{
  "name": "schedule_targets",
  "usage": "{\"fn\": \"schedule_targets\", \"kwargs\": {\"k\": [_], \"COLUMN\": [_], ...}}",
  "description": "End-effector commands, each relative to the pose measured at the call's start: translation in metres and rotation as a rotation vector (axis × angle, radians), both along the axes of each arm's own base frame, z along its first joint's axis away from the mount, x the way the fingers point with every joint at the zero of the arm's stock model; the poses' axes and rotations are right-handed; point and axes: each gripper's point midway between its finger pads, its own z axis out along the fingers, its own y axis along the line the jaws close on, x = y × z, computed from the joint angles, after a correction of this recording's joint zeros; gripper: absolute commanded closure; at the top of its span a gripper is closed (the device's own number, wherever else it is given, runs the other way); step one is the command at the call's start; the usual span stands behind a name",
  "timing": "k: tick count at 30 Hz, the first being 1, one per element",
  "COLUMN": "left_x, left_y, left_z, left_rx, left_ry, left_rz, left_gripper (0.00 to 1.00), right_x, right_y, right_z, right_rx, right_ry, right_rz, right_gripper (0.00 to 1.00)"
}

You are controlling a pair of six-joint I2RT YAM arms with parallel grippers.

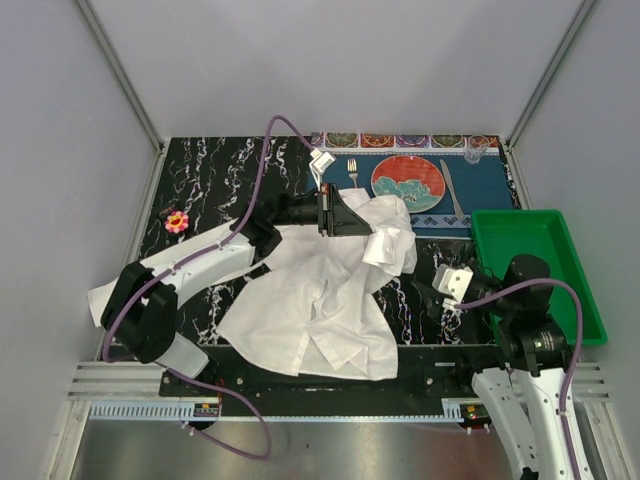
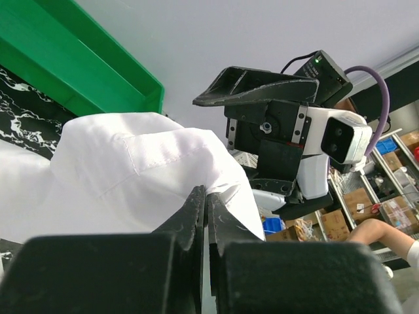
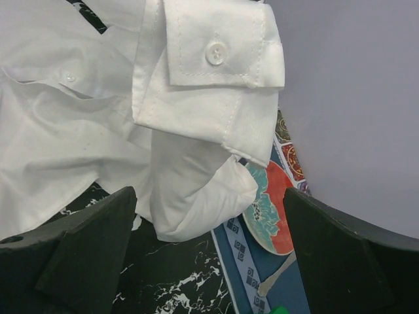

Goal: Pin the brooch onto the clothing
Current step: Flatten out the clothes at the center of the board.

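My left claw [image 2: 206,199] is fully closed, pinching a fold of the shirt [image 1: 320,300]; my right claw [image 3: 209,196] gapes empty, seemingly near the cuff [image 3: 216,59]; I'd hold the cloth taut, then fetch the brooch [image 1: 176,222].

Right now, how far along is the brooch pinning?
Early. Done: the left gripper is shut on a fold of the shirt, holding it raised off the table. In hand: the right gripper is open, facing the dangling cuff, gripping nothing. Left: the brooch lies alone on the table's far-left side, away from both arms; it needs picking up and pinning onto the fabric.
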Motion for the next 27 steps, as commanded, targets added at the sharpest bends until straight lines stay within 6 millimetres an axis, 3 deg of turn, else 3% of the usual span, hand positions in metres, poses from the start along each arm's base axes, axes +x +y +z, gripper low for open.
{"fn": "schedule_targets", "kwargs": {"k": [1,6,11,15,24,25,27], "left_x": [0.006,0.03,0.048,0.053,0.062,0.061,0.059], "left_y": [0.001,0.004,0.007,0.005,0.006,0.006,0.007], "left_z": [0.011,0.006,-0.001,-0.003,-0.008,-0.008,-0.008], "left_rx": [-0.041,-0.031,-0.024,-0.028,-0.021,-0.022,-0.02], "left_ry": [0.011,0.039,0.073,0.094,0.129,0.126,0.127], "left_rz": [0.007,0.057,0.092,0.098,0.124,0.121,0.119], "left_gripper": [1.0,1.0,1.0,1.0,1.0,1.0,1.0], "right_x": [0.021,0.052,0.049,0.05,0.074,0.074,0.083], "right_y": [0.0,0.001,0.013,0.036,0.07,0.075,0.074], "right_z": [0.021,0.007,0.005,-0.006,0.002,0.003,0.008], "right_rx": [-0.007,-0.027,-0.042,-0.081,-0.103,-0.098,-0.086], "right_ry": [-0.128,-0.042,-0.112,-0.133,-0.188,-0.19,-0.178], "right_rz": [-0.015,-0.052,0.003,0.036,-0.079,-0.079,-0.137], "right_gripper": [0.0,0.0,0.0,0.0,0.0,0.02,0.16]}}
